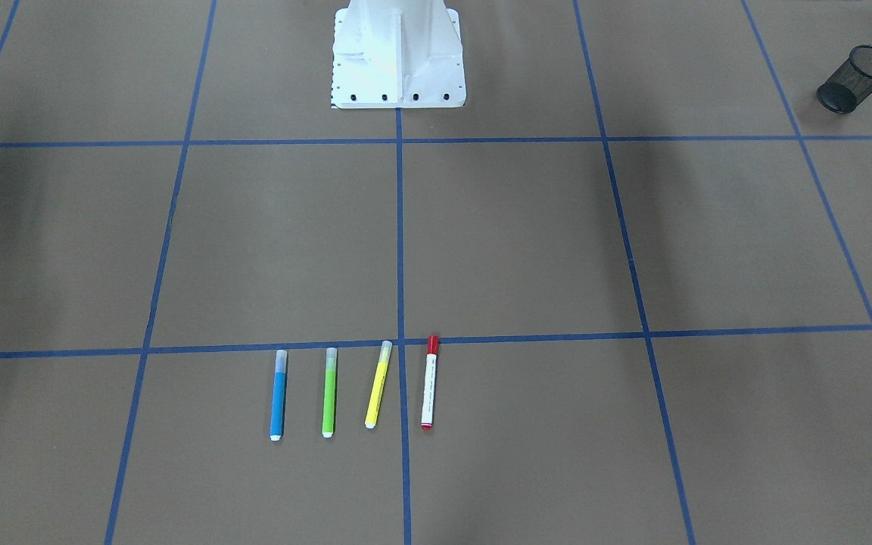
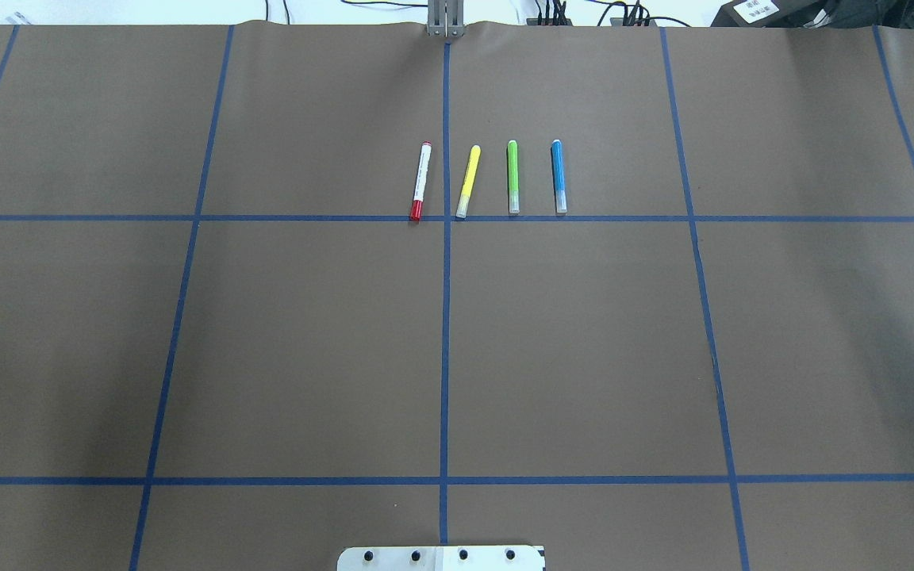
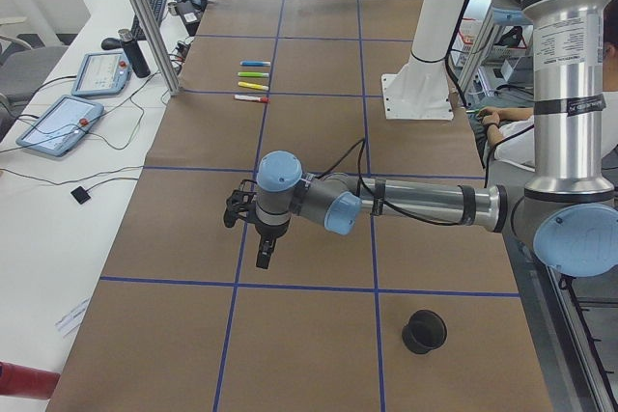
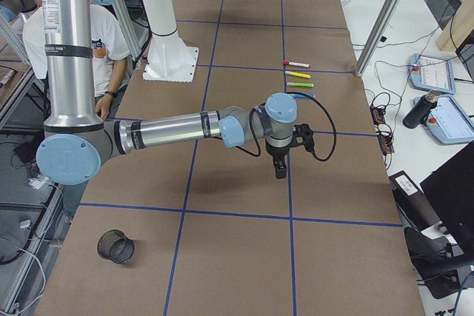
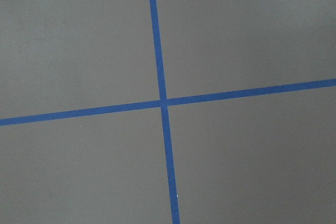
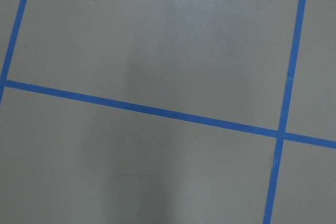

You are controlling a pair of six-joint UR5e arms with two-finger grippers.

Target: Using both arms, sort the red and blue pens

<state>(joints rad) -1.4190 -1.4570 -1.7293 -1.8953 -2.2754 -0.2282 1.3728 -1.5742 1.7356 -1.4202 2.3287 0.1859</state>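
Observation:
Four markers lie side by side across the table from the robot's base. The red pen, white-barrelled with a red cap, is at one end of the row, and the blue pen at the other. My left gripper hangs over a tape crossing near the table's left end, far from the pens. My right gripper hangs likewise toward the right end. Only slivers of them reach the edges of the overhead and front-facing views, and I cannot tell whether either is open or shut. Both wrist views show bare brown paper and blue tape.
A green marker and a yellow marker lie between the two pens. The white pedestal stands at the robot's side. One black mesh cup lies near the left end, another near the right. A person sits behind the robot.

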